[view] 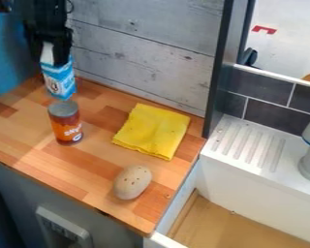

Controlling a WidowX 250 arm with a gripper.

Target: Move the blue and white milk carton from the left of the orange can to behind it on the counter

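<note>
A blue-and-white carton is pinched near its top by the end effector of a black robot arm, above the far corner of a wooden tabletop. The pack is seen directly below the end effector, roughly upright with a slight lean; whether its base is borne by the wood or held just clear of it cannot be told.

Nearest to the end effector among the other goods, a can with an orange label is stood upright, on the camera side of the carton; whether the two are touching cannot be made out. Off to the image-right of the end effector, a yellow cloth is laid flat, and farther away, toward the near edge, a speckled beige toy potato is set on the bare wood. A white ribbed drainboard is found farthest out on that same side.

The grip is best kept firm enough to prevent slipping, yet light enough that the carton's narrow top is not crushed. Any lift is best made straight up, with the base cleared above the can's rim before sideways travel is begun. Swing should be damped by slow movement, and the pack should be levelled before its weight is released.
</note>
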